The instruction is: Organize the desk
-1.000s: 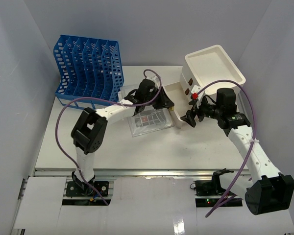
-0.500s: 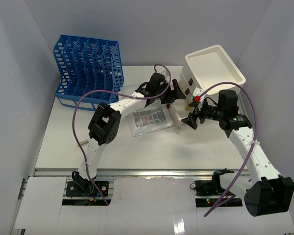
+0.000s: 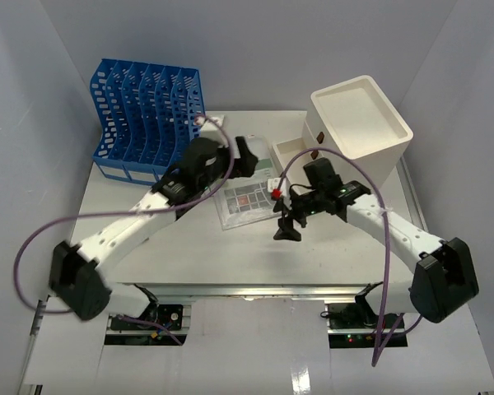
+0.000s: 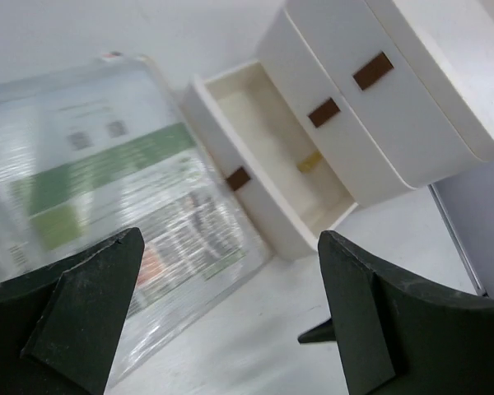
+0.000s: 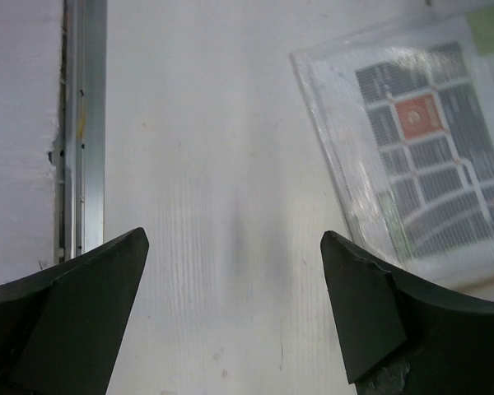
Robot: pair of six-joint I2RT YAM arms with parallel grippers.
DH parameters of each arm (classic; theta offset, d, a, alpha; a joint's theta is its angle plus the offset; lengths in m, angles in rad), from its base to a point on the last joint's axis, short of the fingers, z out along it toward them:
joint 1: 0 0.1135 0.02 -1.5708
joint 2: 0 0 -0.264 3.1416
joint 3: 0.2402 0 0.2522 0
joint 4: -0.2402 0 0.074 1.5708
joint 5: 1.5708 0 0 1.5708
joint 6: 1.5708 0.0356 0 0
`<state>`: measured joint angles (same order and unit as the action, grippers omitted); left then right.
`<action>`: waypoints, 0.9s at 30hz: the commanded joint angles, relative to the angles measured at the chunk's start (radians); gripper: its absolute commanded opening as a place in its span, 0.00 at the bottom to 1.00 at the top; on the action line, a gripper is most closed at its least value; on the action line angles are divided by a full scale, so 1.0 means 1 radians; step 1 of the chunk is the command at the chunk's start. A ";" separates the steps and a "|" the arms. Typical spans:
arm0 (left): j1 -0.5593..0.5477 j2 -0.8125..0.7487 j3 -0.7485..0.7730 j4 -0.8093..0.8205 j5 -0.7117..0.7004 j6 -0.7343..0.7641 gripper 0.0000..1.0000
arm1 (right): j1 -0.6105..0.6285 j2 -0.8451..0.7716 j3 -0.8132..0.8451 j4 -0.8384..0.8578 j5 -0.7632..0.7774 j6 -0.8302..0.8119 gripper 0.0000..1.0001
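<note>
Desk (image 3: pixel 230 251) runs from the arms' bases back to the far wall, its metal rail (image 5: pixel 82 132) along the near edge.

The folder (image 3: pixel 245 197), a clear sleeve over a printed sheet, lies flat at mid-desk and is probably the awkward item. It is thin and looks slick, so fingers coming straight down would likely skid off or crease it; an edge has to be lifted first. Its far right corner sits just beside the open drawer (image 3: pixel 290 152), so a careless push could jam it against the drawer front. The two arms also meet over the same patch (close enough that they could collide if both reach in at once).

The left gripper (image 3: pixel 259 163) hovers over the folder's far edge, jaws spread wide and empty. The right gripper (image 3: pixel 284 216) hangs above bare desk just in front of the folder, also wide and holding nothing.

The surface is flat, white, and mostly bare towards the front. A blue rack (image 3: pixel 148 111) stands at the back left. A cream cabinet (image 3: pixel 362 123) stands at the back right, its lowest drawer pulled out with a small yellow thing (image 4: pixel 309 161) inside; I cannot tell what it is.
</note>
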<state>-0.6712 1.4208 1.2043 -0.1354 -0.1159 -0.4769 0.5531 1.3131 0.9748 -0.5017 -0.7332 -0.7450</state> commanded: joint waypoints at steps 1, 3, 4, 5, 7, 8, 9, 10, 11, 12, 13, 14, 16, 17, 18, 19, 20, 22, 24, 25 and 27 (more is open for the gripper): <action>0.030 -0.392 -0.234 -0.105 -0.320 0.061 0.98 | 0.201 0.204 0.149 0.090 0.205 0.155 0.92; 0.034 -0.588 -0.287 -0.195 -0.423 -0.015 0.98 | 0.259 0.302 0.279 0.116 0.273 0.231 0.92; 0.035 -0.653 -0.307 -0.266 -0.460 -0.062 0.98 | 0.285 0.360 0.344 0.114 0.289 0.267 0.93; 0.035 -0.720 -0.327 -0.329 -0.500 -0.117 0.98 | 0.312 0.425 0.417 0.110 0.292 0.305 0.93; 0.035 -0.807 -0.338 -0.438 -0.561 -0.207 0.98 | 0.371 0.568 0.539 0.108 0.300 0.375 0.93; 0.035 -0.845 -0.341 -0.479 -0.578 -0.236 0.98 | 0.394 0.619 0.602 0.103 0.309 0.425 0.93; 0.035 -0.887 -0.337 -0.522 -0.593 -0.259 0.98 | 0.424 0.685 0.684 0.100 0.329 0.467 0.94; 0.034 -0.924 -0.327 -0.557 -0.600 -0.270 0.98 | 0.456 0.756 0.774 0.095 0.353 0.502 0.94; 0.033 -0.948 -0.315 -0.577 -0.600 -0.271 0.98 | 0.481 0.815 0.850 0.087 0.367 0.543 0.94; 0.034 -0.964 -0.295 -0.596 -0.598 -0.267 0.98 | 0.498 0.857 0.942 0.079 0.343 0.556 0.94; 0.035 -0.977 -0.280 -0.607 -0.594 -0.261 0.98 | 0.519 0.910 0.996 0.070 0.320 0.544 0.94; 0.035 -0.989 -0.266 -0.615 -0.589 -0.256 0.98 | 0.541 0.961 1.037 0.065 0.296 0.502 0.93; 0.035 -1.007 -0.238 -0.629 -0.579 -0.248 0.98 | 0.573 1.031 1.118 0.069 0.230 0.350 0.90; 0.035 -1.012 -0.231 -0.633 -0.572 -0.247 0.98 | 0.576 1.046 1.128 0.083 0.177 0.262 0.90; 0.035 -1.018 -0.225 -0.636 -0.565 -0.246 0.98 | 0.577 1.059 1.129 0.107 0.129 0.193 0.90; 0.035 -1.023 -0.220 -0.639 -0.556 -0.246 0.98 | 0.576 1.067 1.115 0.148 0.089 0.156 0.90; 0.035 -1.025 -0.216 -0.643 -0.546 -0.248 0.98 | 0.576 1.070 1.086 0.207 0.077 0.090 0.90; 0.033 -1.027 -0.212 -0.659 -0.535 -0.255 0.98 | 0.577 1.084 1.060 0.279 0.064 0.020 0.90; 0.035 -1.030 -0.212 -0.667 -0.522 -0.264 0.98 | 0.576 1.127 1.085 0.323 0.069 0.012 0.90; 0.035 -1.034 -0.215 -0.667 -0.515 -0.270 0.98 | 0.577 1.150 1.129 0.326 0.078 0.021 0.90; 0.035 -1.041 -0.222 -0.668 -0.501 -0.280 0.98 | 0.578 1.198 1.213 0.338 0.096 0.041 0.90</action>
<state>-0.6369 0.3864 0.9699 -0.7640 -0.6604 -0.7322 1.1513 2.4285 2.0387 -0.2848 -0.6159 -0.6420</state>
